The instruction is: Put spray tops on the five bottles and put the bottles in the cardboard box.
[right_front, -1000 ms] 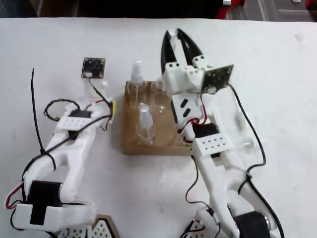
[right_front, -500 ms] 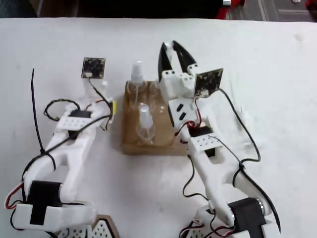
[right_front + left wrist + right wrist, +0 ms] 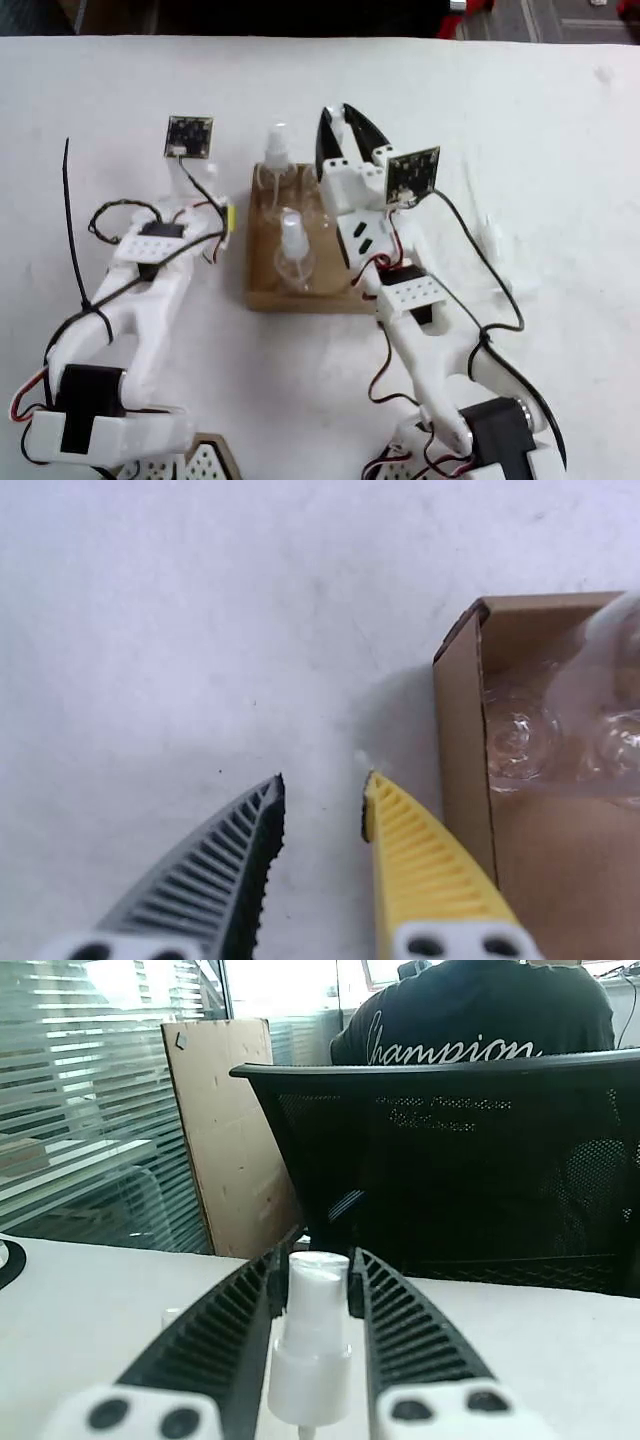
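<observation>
**High view.** A white tabletop (image 3: 560,120) carries an open brown cardboard box (image 3: 262,296) at its centre. Two clear plastic bottles with white spray tops are seen standing in the box: the far-corner bottle (image 3: 276,152) at its far left corner and the middle bottle (image 3: 292,243) nearer the centre. The right arm (image 3: 430,330) is stretched along the right side of the box. Its black right claw (image 3: 337,112) is held over the far right corner of the box, with the fingers close together. The left arm (image 3: 140,290) lies to the left of the box, and its yellow finger (image 3: 229,216) is just beside the left wall.

**Left wrist view.** The left claw (image 3: 324,780) is made up of one grey ribbed finger and one yellow one. It is shown with its jaws apart above the tabletop, which is visible through the gap. The yellow finger lies just beside the wall of the box (image 3: 460,750). Clear bottles (image 3: 520,742) are seen inside the box.

**Right wrist view.** The right claw (image 3: 318,1256) is shown clamped on an upright white plastic spray top (image 3: 312,1360), with the ribbed inner faces pressed against either side of its head. Whether a bottle is attached beneath the top cannot be told. Beyond the tabletop, a black mesh chair (image 3: 450,1160), a leaning brown board (image 3: 230,1130) and window blinds (image 3: 80,1080) are visible.
</observation>
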Available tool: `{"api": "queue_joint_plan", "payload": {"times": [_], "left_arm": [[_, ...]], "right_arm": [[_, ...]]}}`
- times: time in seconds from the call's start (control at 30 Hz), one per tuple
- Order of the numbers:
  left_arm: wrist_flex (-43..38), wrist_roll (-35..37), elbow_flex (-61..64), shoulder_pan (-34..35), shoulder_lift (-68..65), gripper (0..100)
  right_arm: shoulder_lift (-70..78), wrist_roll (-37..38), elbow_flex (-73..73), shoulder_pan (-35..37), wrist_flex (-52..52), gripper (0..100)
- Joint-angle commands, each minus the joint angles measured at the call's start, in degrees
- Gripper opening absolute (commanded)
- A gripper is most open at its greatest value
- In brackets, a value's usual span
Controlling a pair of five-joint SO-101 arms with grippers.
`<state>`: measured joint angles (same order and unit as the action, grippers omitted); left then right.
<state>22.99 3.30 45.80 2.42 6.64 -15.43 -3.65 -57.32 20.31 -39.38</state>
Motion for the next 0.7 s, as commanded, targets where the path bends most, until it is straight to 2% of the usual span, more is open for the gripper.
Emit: {"api": "queue_joint_plan", "payload": {"times": [0.0, 0.5, 0.67], "left_arm": [[-0.44, -0.62, -0.79, -0.4, 1.19, 12], [-0.44, -0.62, -0.79, -0.4, 1.19, 12], [-0.44, -0.62, -0.79, -0.4, 1.19, 12]], "right_arm": [[-0.4, -0.09, -0.35, 1.19, -1.19, 1.8], [-0.4, 0.0, -0.7, 1.63, 1.63, 2.4], [-0.66, 0.0, -0.7, 1.98, 4.35, 13.5]]}}
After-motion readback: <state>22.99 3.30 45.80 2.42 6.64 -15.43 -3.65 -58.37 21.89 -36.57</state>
